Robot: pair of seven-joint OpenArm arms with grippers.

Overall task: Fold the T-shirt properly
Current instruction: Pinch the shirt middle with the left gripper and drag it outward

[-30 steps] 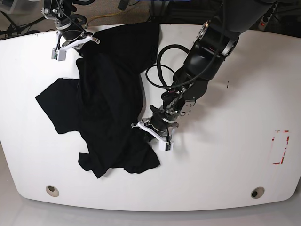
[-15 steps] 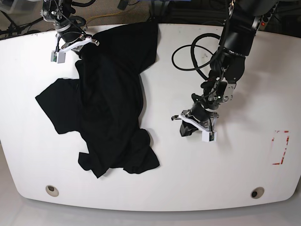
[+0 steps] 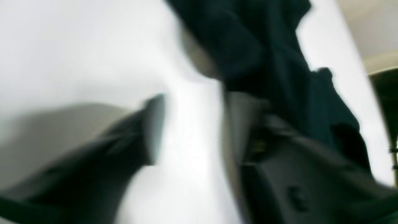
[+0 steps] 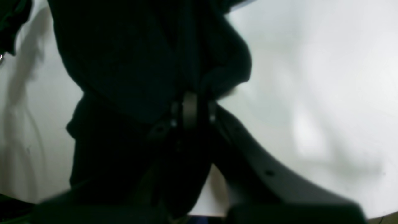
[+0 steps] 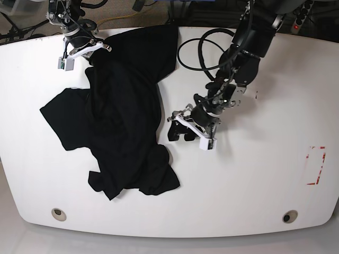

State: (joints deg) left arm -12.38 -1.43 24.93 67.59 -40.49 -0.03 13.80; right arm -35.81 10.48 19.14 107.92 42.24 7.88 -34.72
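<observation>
At the far left of the base view, the right gripper [image 5: 87, 50] has its fingers clenched on the top edge of the T-shirt [image 5: 119, 111] (its wrist view shows black cloth bunched between the closed tips). The black garment lies crumpled across the left half of the white desk [image 5: 254, 180], one sleeve spread leftward. Just right of the cloth, apart from it, the left gripper [image 5: 180, 132] hovers with fingers spread, grasping nothing.
</observation>
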